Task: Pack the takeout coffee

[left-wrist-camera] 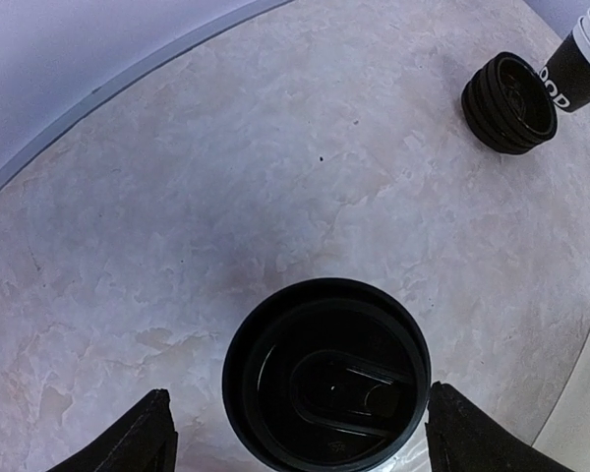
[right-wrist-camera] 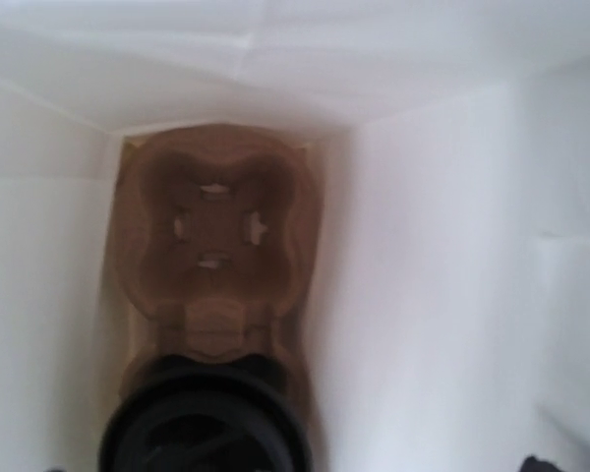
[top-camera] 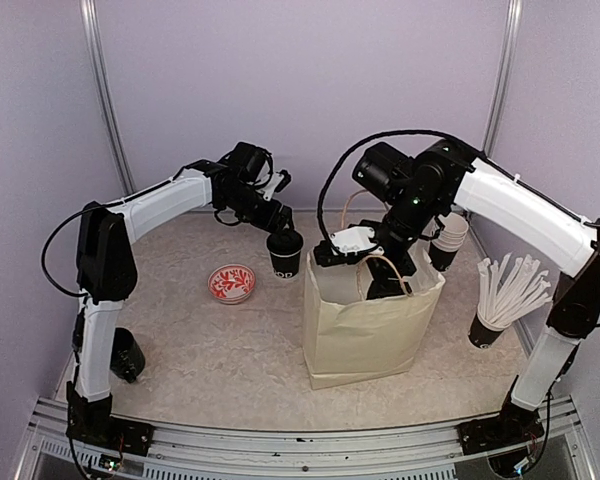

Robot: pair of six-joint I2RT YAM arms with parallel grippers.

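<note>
A takeout coffee (left-wrist-camera: 326, 379), a black paper cup (top-camera: 285, 254) with its black lid on, stands upright on the table left of the paper bag (top-camera: 365, 335). My left gripper (left-wrist-camera: 297, 389) hangs over it (top-camera: 279, 226), open, one finger (left-wrist-camera: 143, 438) on each side of the lid; the right finger (left-wrist-camera: 472, 433) is close to the rim. My right gripper (top-camera: 380, 280) reaches down into the bag, its tips hidden there. Inside the bag a brown cardboard carrier (right-wrist-camera: 216, 236) holds another lidded black cup (right-wrist-camera: 206, 423), with the right jaws spread wide of it.
A stack of black lids (left-wrist-camera: 508, 101) and nested cups (top-camera: 448, 238) stand behind the bag's right side. A black cup of white sticks (top-camera: 500, 300) is at the right, a red patterned bowl (top-camera: 231, 283) left of the bag, and a black object (top-camera: 128, 356) by the left arm's base.
</note>
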